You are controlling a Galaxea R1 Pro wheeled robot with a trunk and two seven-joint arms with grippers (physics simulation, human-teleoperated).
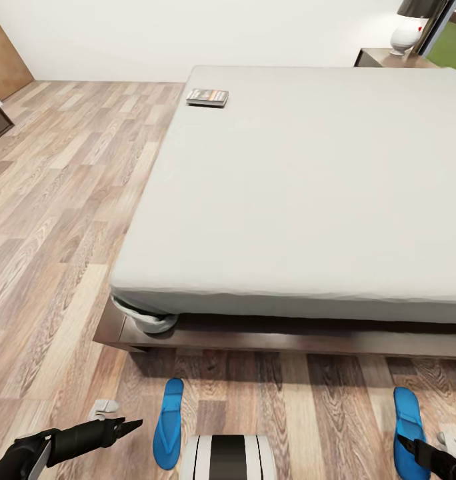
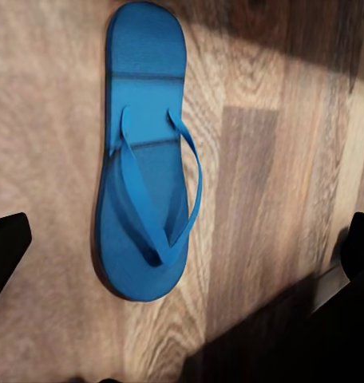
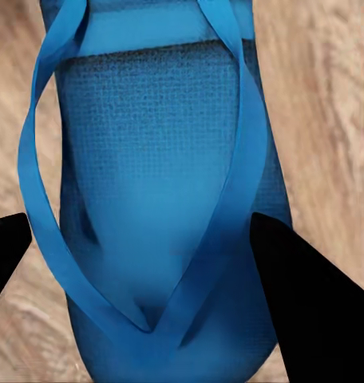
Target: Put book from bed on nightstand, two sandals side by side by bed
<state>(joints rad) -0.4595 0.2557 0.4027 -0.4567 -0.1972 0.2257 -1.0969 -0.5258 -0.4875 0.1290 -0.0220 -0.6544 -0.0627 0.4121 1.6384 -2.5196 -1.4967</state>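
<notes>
From the head view, the book (image 1: 207, 97) lies at the bed's (image 1: 308, 193) 11 o'clock corner. Both sandals rest on the floor: the left sandal (image 1: 169, 423) beside the left gripper (image 1: 125, 427), whose spread fingers hold nothing in the left wrist view. The right wrist view shows the right gripper's (image 3: 134, 271) open fingers straddling the right sandal (image 3: 162, 199).

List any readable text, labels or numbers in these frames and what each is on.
Book on the bed, far left corner: the cover carries a light band and an orange strip, but any lettering is too small and blurred to read.
Left sandal: plain blue, no print visible.
Right sandal: plain blue textured sole, no print visible.
Lamp on the nightstand: no markings.
No legible text anywhere.
</notes>
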